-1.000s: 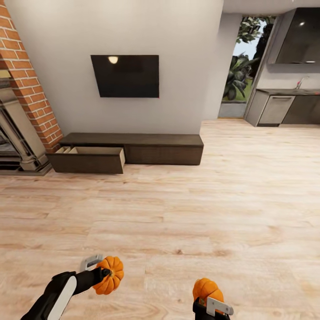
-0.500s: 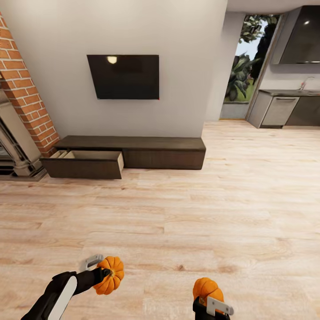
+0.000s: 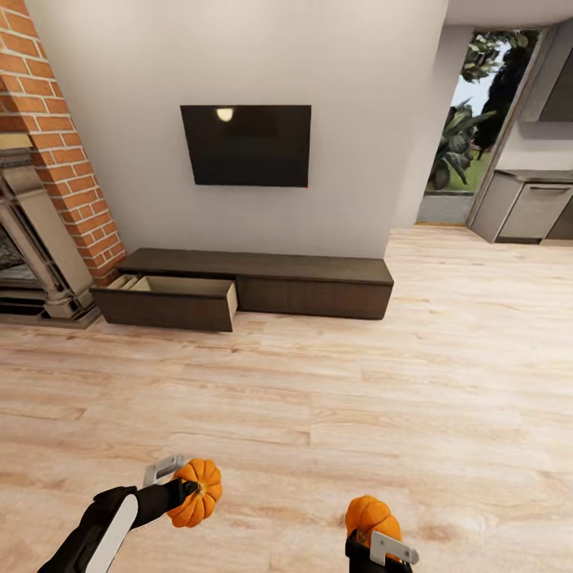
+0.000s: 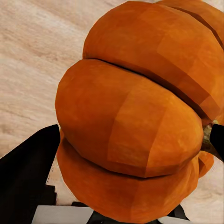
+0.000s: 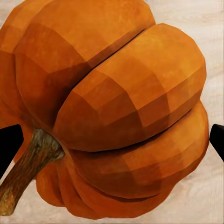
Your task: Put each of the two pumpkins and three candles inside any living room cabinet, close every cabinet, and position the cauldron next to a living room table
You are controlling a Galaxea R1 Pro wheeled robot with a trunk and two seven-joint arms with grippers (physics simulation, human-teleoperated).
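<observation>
Ahead, cabinet drawer open, each gripper's fingers clamping a pumpkin

The left arm is glossy black with a white panel along its forearm. Both grippers carry pale grey metal brackets on black fingers.

Left arm: reaching forward, low at the head view's bottom.
Left gripper: clamping a pumpkin.
Right gripper: gripping the other pumpkin.
</observation>
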